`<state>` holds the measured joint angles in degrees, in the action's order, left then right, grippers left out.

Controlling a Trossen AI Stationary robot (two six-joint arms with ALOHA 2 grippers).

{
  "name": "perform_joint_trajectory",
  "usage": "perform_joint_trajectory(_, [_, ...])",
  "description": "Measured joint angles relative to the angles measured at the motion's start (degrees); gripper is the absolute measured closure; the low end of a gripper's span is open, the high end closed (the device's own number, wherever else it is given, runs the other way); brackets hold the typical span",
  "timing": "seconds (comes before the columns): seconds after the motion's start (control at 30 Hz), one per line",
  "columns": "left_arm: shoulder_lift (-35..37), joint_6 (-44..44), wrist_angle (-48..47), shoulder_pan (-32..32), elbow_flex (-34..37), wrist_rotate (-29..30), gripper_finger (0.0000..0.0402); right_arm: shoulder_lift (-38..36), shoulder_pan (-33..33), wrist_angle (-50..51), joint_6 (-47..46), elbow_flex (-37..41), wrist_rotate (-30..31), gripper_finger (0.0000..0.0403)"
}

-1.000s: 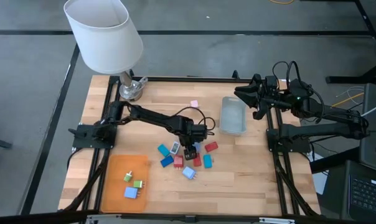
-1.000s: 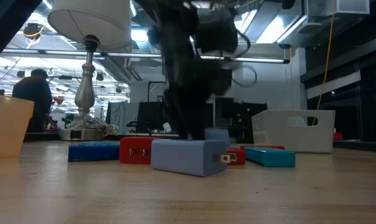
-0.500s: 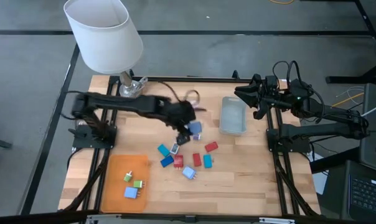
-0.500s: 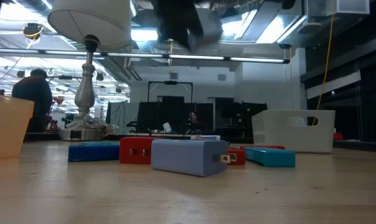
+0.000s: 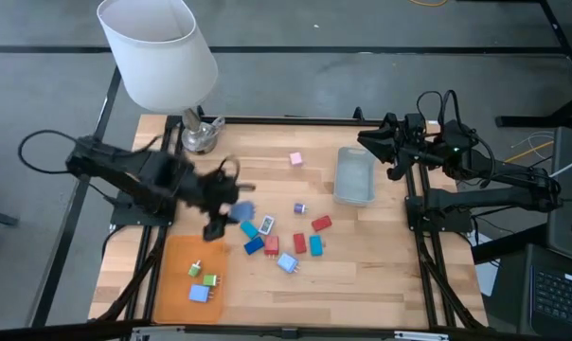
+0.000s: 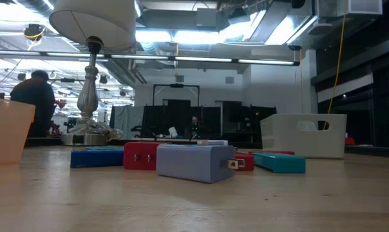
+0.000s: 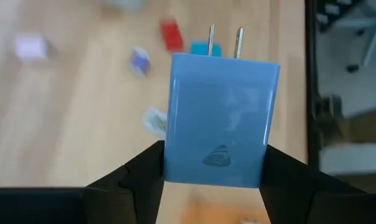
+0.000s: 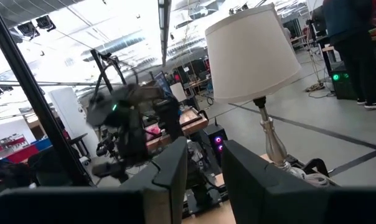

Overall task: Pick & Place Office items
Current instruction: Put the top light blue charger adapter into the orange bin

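Overhead, the left pincer (image 5: 231, 208) hangs above the left half of the counter (image 5: 381, 275), between the lamp base (image 5: 199, 135) and the orange tray (image 5: 175, 284); it shows there only as a dark smear with a blue spot. Its wrist camera makes the grip plain: the two dark fingers (image 7: 144, 168) clamp a light blue plug block (image 7: 220, 121) by its sides, prongs pointing away from the wrist. That same view shows the loose pieces only as blurred spots on the wood beyond. The overhead view places those office items (image 5: 282, 242) in a scatter at mid-counter, with a pink piece (image 5: 295, 159) apart toward the far edge beside the grey-blue bin (image 5: 353, 176), and three small pieces (image 5: 204, 280) lying on the tray. The table-level view shows neither arm; it shows a lavender plug block (image 6: 196, 161) nearest the lens, with red (image 6: 141, 155), dark blue (image 6: 96, 156) and teal (image 6: 279, 161) pieces behind it, the bin at right, and a person (image 6: 35, 103) in the room at far left. The right pincer (image 5: 369, 144) waits off the counter's far right edge, fingers partly open; its wrist view looks across to the white lampshade (image 8: 251, 51) and the blurred left arm (image 8: 129, 118).
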<state>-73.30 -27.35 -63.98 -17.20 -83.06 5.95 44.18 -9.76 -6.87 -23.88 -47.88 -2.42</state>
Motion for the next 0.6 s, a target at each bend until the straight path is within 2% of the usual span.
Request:
perform_joint_trajectory(0.2, [7.07,-21.61,11.43,-15.28,19.20,8.18,0.0194,0.13,0.00,0.03,-1.10,0.00,0.48,0.0302])
perform_joint_trajectory(0.33, [9.91,-36.73,17.02,-22.65,31.44,12.17,0.0194,0.67,0.07,0.08,-2.40,0.00,1.21,0.0302])
perform_joint_trajectory(0.47, [10.80,-47.86,20.24,-28.11,39.12,12.77,0.0194,1.45,0.07,0.03,-3.41,0.00,1.42,0.0302])
perform_joint_trajectory(0.6, [10.74,-54.24,22.96,-33.07,43.46,12.51,0.0194,2.27,0.07,0.04,-4.21,0.00,1.53,0.0302])
